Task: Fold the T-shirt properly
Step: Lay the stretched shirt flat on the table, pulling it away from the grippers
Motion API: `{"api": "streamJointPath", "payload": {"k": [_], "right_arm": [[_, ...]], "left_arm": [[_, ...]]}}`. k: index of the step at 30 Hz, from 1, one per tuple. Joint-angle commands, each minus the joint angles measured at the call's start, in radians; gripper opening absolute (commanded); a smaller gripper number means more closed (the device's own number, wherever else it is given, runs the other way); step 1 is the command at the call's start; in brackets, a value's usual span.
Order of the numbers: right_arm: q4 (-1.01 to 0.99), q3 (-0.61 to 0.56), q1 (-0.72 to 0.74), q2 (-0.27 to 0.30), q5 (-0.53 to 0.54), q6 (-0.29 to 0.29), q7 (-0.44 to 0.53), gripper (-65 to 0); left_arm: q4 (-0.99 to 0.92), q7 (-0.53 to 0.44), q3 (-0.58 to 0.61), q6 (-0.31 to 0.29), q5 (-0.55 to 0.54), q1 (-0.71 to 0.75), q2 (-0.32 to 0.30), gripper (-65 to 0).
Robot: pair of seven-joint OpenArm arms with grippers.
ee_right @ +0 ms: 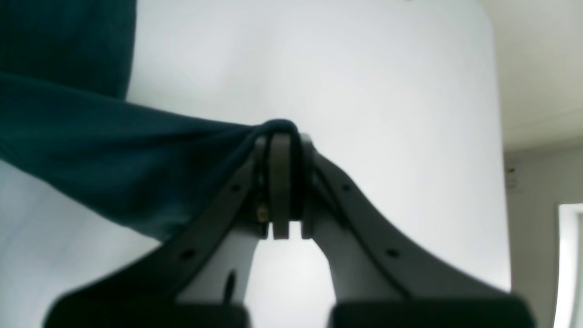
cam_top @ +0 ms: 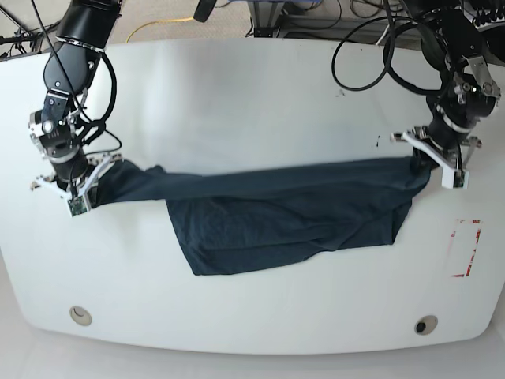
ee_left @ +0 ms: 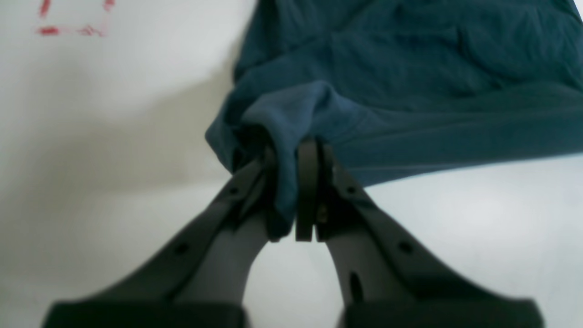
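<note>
On the white table (cam_top: pixel 252 87), the dark navy soft-cloth T-shirt (cam_top: pixel 284 213) hangs stretched, unfolded, between left hand (ee_left: pixel 291 182) and right hand (ee_right: pixel 282 150), both clenched on cloth; folding looks barely begun.

white table (cam_top: pixel 252 87), T-shirt (cam_top: pixel 284 217) on it

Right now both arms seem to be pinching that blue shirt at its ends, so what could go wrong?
The left gripper has its fingers shut on only a small bunch of the T-shirt, so the cloth might slip out. The right gripper pinches just an edge, with the same risk. The shirt hangs stretched and twisted between them, lower part crumpled on the table, so a fold could trap wrinkles.
</note>
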Motion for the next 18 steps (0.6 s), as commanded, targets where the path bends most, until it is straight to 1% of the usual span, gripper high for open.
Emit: {"api": "streamJointPath", "payload": {"k": [1, 4, 8, 11, 14, 18], "right_arm": [[0.022, 0.025, -0.029, 0.006, 0.001, -0.012, 0.026, -65.0], [0.022, 0.051, -0.082, -0.037, 0.0, -0.012, 0.026, -65.0], [0.023, 0.059, -0.146, -0.074, 0.0, -0.012, 0.026, -65.0], [0.022, 0.062, -0.187, -0.094, 0.0, -0.012, 0.027, -65.0], [0.019, 0.102, -0.218, -0.123, 0.0, -0.012, 0.027, -65.0], [0.015, 0.14, -0.235, -0.135, 0.0, -0.012, 0.026, -65.0]], "left_arm": [[0.018, -0.019, -0.007, 0.004, -0.017, 0.033, -0.031, -65.0], [0.017, -0.021, -0.008, 0.004, -0.017, 0.099, -0.033, -65.0], [0.017, -0.021, -0.019, 0.004, -0.019, 0.175, -0.031, -65.0], [0.017, -0.021, -0.02, 0.004, -0.019, 0.21, -0.031, -65.0], [0.018, -0.021, -0.019, 0.004, -0.019, 0.256, -0.031, -65.0], [0.018, -0.021, -0.016, 0.004, -0.019, 0.291, -0.031, -65.0]]}}
